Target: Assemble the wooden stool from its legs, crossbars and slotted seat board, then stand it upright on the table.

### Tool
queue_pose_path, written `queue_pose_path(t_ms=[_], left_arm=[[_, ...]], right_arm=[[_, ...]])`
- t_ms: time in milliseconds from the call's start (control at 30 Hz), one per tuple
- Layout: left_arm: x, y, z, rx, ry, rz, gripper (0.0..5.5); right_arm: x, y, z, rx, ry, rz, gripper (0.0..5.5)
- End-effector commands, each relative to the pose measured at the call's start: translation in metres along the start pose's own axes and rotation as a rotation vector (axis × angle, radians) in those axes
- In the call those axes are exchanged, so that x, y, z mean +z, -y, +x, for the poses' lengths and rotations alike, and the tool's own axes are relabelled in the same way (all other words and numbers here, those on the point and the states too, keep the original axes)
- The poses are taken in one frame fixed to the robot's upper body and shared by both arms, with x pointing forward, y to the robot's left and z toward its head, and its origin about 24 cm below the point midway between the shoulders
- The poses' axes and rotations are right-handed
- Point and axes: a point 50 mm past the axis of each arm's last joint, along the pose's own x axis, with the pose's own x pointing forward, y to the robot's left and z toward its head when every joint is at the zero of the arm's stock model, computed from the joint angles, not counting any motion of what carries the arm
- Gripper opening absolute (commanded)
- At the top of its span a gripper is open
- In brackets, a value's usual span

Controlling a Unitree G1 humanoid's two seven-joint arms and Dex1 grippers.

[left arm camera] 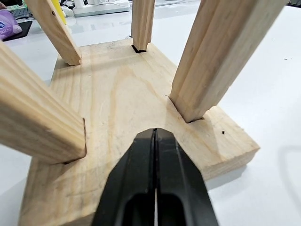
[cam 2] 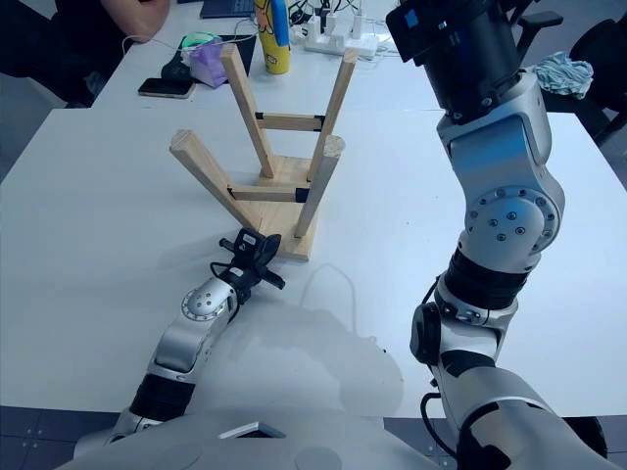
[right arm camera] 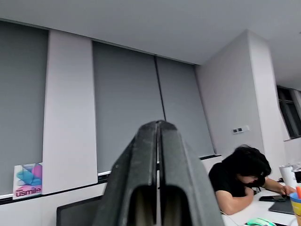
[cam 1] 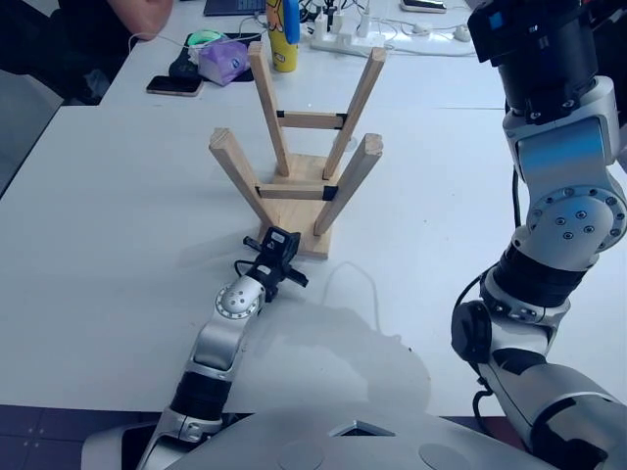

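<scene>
- As the head views show it, the stool [cam 1: 299,166] stands inverted on the table [cam 1: 118,196]: seat board [cam 1: 306,169] down, legs [cam 1: 266,103] up, crossbars [cam 1: 312,120] fitted. The left gripper [cam 1: 278,239] is at the stool's near edge.
- Left wrist view: fingers [left arm camera: 136,165] pressed together, tips over the seat board's near edge, between the two nearest legs. Contact unclear.
- Right wrist view: right gripper [right arm camera: 157,123] closed on nothing, aimed into the room, away from the stool.

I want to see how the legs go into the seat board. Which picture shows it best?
The left wrist view: it looks close at the seat board, with four legs seated in its slots. Both eye views show the whole stool upside down, joints small. The right wrist view faces a wall.
</scene>
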Motion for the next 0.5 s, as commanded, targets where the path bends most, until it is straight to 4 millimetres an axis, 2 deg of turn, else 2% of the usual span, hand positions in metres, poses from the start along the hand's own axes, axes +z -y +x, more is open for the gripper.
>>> queue_pose_path(t_ms=[33,67,133,167,200,233,267,367,500], left_arm=[[-0.052,0.001,-0.012,0.001,-0.261,-0.039,0.0],[-0.052,0.001,-0.013,0.001,-0.261,-0.04,0.0],[-0.052,0.001,-0.013,0.001,-0.26,-0.039,0.0],[-0.051,0.001,-0.012,0.001,-0.259,-0.039,0.0],[-0.051,0.001,-0.012,0.001,-0.257,-0.039,0.0],[-0.05,0.0,-0.011,-0.004,-0.255,-0.036,0.0],[-0.049,-0.001,-0.011,-0.006,-0.254,-0.032,0.0],[-0.049,-0.004,-0.011,0.006,-0.255,-0.033,0.0],[-0.052,-0.005,-0.012,0.009,-0.264,-0.035,0.0]], right_arm=[[-0.029,-0.002,-0.007,-0.073,-0.105,-0.063,0.01],[-0.056,0.0,-0.016,-0.126,-0.236,-0.021,0.01],[-0.126,-0.011,-0.044,-0.128,-0.655,0.098,0.01],[-0.153,-0.02,-0.063,-0.116,-0.862,0.165,0.01],[-0.168,-0.025,-0.076,-0.119,-0.968,0.189,0.01],[-0.169,-0.024,-0.078,-0.138,-0.968,0.181,0.01],[-0.162,-0.02,-0.069,-0.154,-0.898,0.165,0.01],[-0.123,-0.007,-0.031,-0.169,-0.562,0.08,0.01],[-0.077,0.003,-0.01,-0.16,-0.228,-0.005,0.01]])
